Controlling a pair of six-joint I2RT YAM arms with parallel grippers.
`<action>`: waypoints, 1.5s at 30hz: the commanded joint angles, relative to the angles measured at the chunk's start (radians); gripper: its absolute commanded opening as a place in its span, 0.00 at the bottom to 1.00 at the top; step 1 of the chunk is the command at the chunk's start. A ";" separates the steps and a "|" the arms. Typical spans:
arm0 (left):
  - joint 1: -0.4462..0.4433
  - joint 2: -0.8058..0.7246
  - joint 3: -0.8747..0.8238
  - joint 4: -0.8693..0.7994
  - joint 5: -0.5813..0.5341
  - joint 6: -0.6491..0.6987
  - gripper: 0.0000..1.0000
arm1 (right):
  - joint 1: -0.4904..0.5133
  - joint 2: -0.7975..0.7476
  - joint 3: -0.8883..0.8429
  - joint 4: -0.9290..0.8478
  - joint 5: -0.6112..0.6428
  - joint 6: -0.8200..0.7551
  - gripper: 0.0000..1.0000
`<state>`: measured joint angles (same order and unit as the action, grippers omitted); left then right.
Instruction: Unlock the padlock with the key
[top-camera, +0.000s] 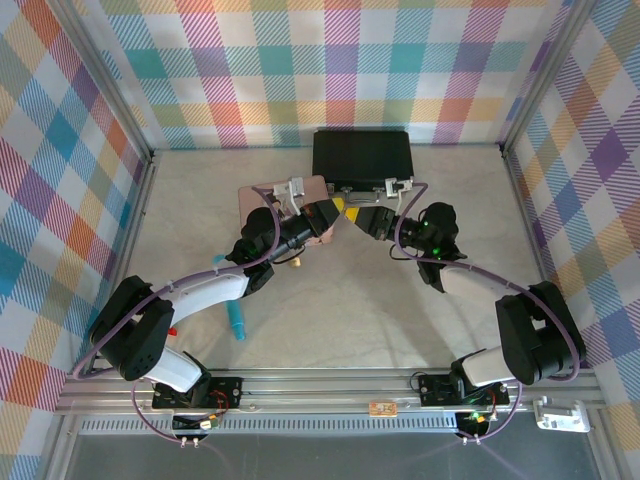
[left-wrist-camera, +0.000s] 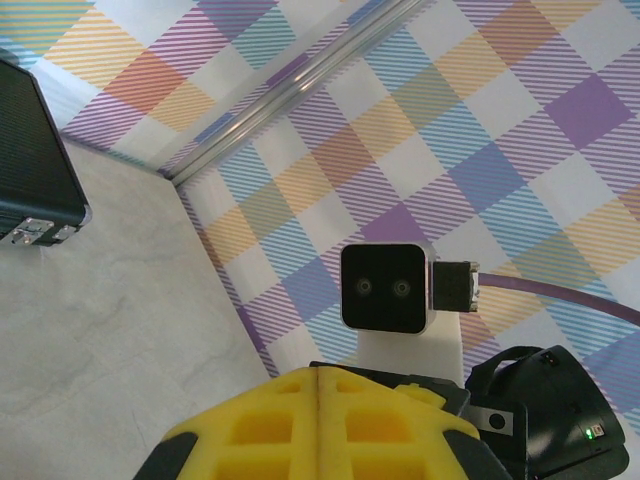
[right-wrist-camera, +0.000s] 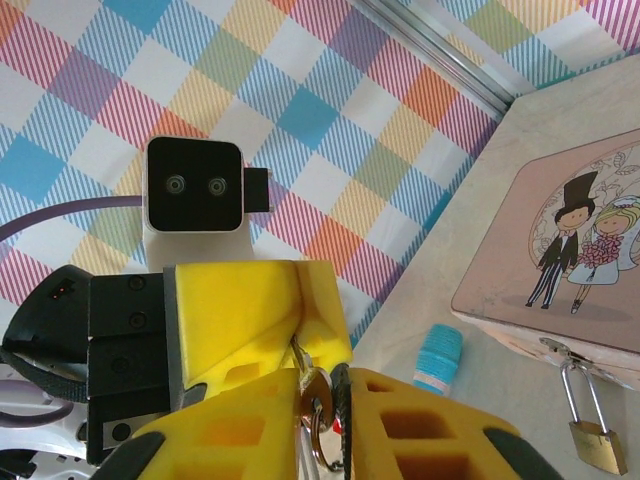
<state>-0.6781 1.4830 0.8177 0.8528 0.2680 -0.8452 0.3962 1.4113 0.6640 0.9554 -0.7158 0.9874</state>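
Closing on the key (right-wrist-camera: 318, 432) at btm centre, right gripper (right-wrist-camera: 322, 388) is facing clenched left gripper (left-wrist-camera: 315, 400). Skewed tug is prob. risking a drop.

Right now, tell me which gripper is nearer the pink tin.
Left. The left gripper sits at the pink tin's right edge; the right gripper meets it from farther right.

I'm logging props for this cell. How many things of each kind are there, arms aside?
pink tin: 1
padlock: 1
key: 1
teal pen: 1
black case: 1
red object: 1
Total: 6
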 joint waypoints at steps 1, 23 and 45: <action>-0.003 -0.047 -0.010 0.066 -0.004 0.002 0.00 | 0.009 0.004 -0.016 0.041 -0.002 0.006 0.18; 0.202 -0.273 -0.049 -0.511 -0.025 0.073 0.83 | 0.009 -0.102 0.007 -0.360 0.082 -0.262 0.00; 0.132 -0.027 -0.105 -0.800 -0.272 0.213 0.56 | 0.009 -0.151 -0.015 -0.589 0.183 -0.362 0.00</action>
<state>-0.5415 1.4181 0.6930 -0.0296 0.0353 -0.6575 0.3996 1.2926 0.6621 0.3714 -0.5396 0.6456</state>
